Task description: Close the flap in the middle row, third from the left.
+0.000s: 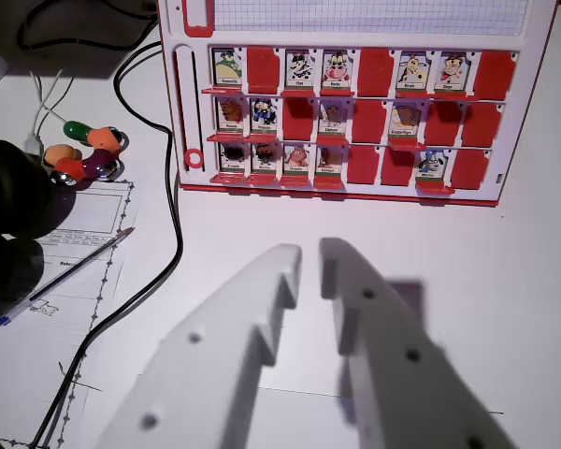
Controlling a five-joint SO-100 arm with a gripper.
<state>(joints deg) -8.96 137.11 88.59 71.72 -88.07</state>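
**Q:** So where's the gripper at, and where's that flap?

**A:** The white plastic two-finger gripper (310, 267) hangs low in the wrist view over the white desk (505, 281), holding nothing. Its fingers (262, 290) are a bit apart, with a narrow gap between the tips and nothing pinched. It sits well short of the red-and-white plastic guessing-game board (355, 103), which lies along the far edge of the desk.

**Q:** And the flap itself?

**A:** The board has three rows of little character cards. In the middle row, the third slot from the wrist view's left (298, 118) shows plain red, no picture facing the camera. The two slots to its left have character cards showing, and so does the one just to its right. Can't tell for sure from this angle whether plain red means flipped down or something else.

**Q:** Anything else lying around?

**A:** A black cable (173, 201) loops down the desk beside the board's left edge. Further left there's a printed paper sheet (84, 243) with a blue-tipped pen (65, 277) lying across it, and a colourful chunky bead toy (86, 152) near the left edge of the desk. A dark blurry shape (9, 192) fills the left border; can't tell what it is.
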